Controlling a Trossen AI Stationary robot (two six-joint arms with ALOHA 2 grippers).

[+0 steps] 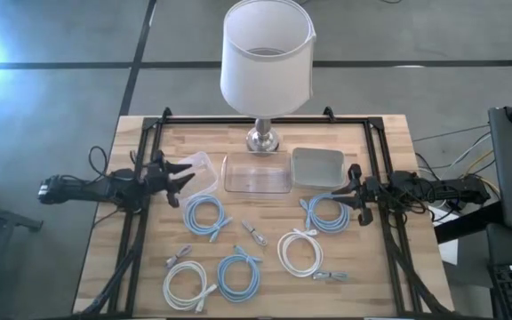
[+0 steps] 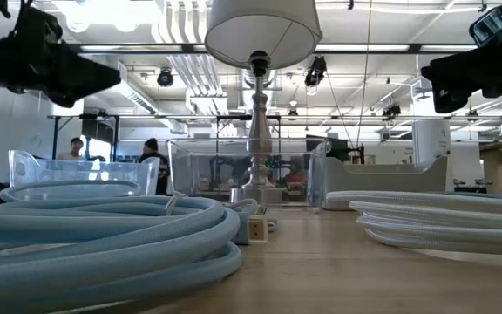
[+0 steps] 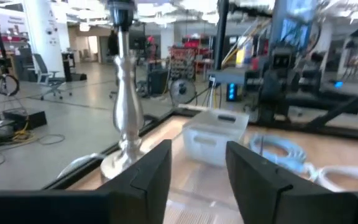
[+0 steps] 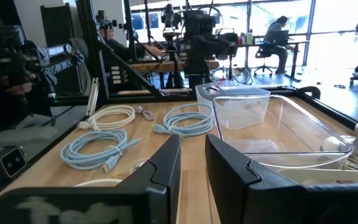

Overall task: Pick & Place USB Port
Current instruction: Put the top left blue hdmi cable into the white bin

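Both my left hand and right hand hang released beside the lamp; I could snag coiled cables.

No text, label, brand, number or sign can be read anywhere, neither on the bench nor in the room behind it.

Left pincer and right pincer hover open, apart.
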